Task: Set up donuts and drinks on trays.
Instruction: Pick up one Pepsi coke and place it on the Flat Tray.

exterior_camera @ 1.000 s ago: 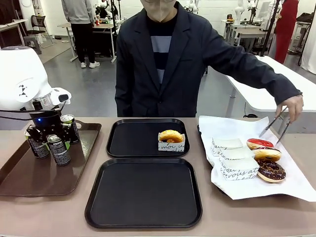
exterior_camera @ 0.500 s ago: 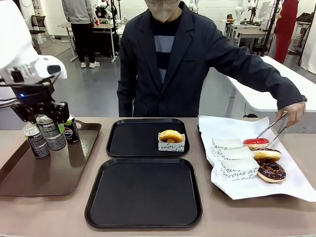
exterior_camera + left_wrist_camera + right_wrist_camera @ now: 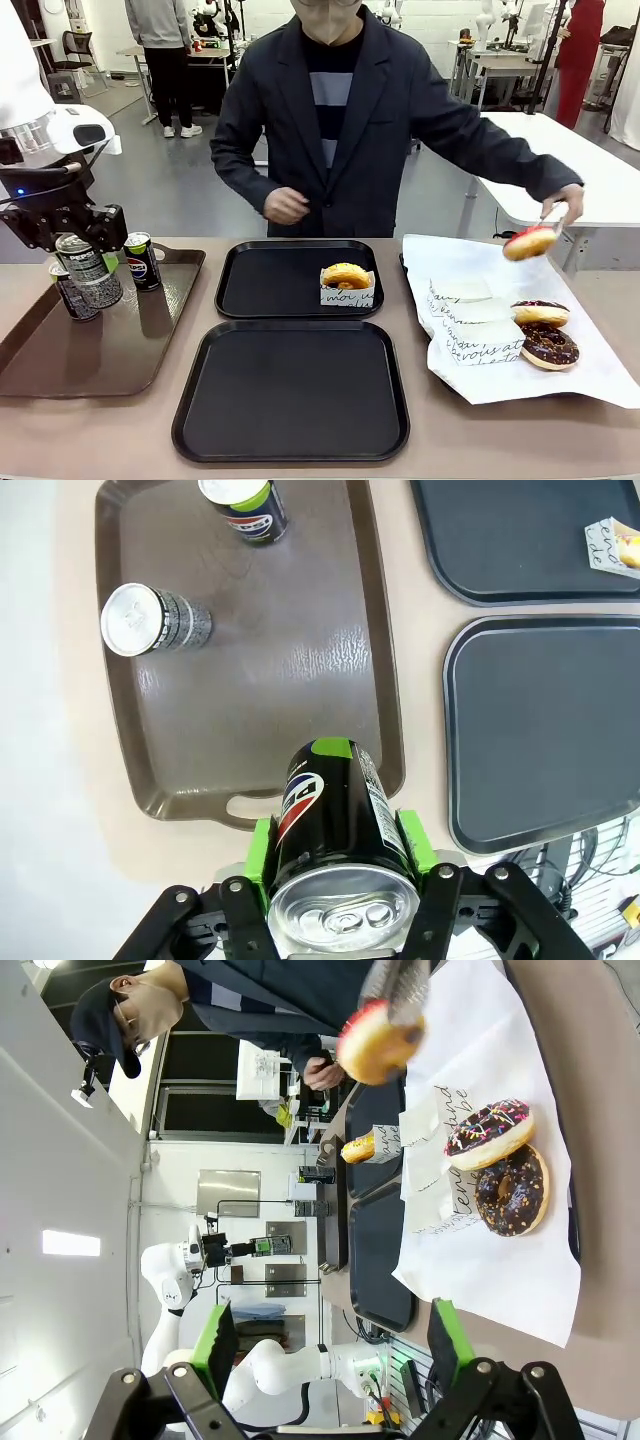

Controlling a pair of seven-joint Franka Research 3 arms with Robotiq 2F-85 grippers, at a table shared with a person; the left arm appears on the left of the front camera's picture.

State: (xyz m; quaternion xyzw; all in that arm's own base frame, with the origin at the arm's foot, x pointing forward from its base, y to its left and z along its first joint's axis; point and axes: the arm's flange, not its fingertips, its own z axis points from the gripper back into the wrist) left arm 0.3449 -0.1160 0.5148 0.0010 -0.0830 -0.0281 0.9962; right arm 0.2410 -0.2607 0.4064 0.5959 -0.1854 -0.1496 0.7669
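The left claw (image 3: 338, 852) is pinching a Pepsi can (image 3: 322, 800) between its green pads, holding it over the brown tray (image 3: 300, 680), where two other cans (image 3: 150, 620) are standing. The right claw (image 3: 330, 1345) is hanging spread, gripping nothing. The person's hand (image 3: 568, 198) is holding a red-iced donut (image 3: 529, 242) in tongs (image 3: 551, 213) above the white paper (image 3: 440, 262), and a glazed donut (image 3: 346, 274) is sitting in the far black tray (image 3: 260, 282).

The far tray (image 3: 260, 285), carrying one donut (image 3: 346, 275), lies behind the near tray (image 3: 290, 390). Left: large tray (image 3: 90, 350) with two cans (image 3: 141, 262). Right: two donuts (image 3: 548, 346) on paper (image 3: 440, 260).
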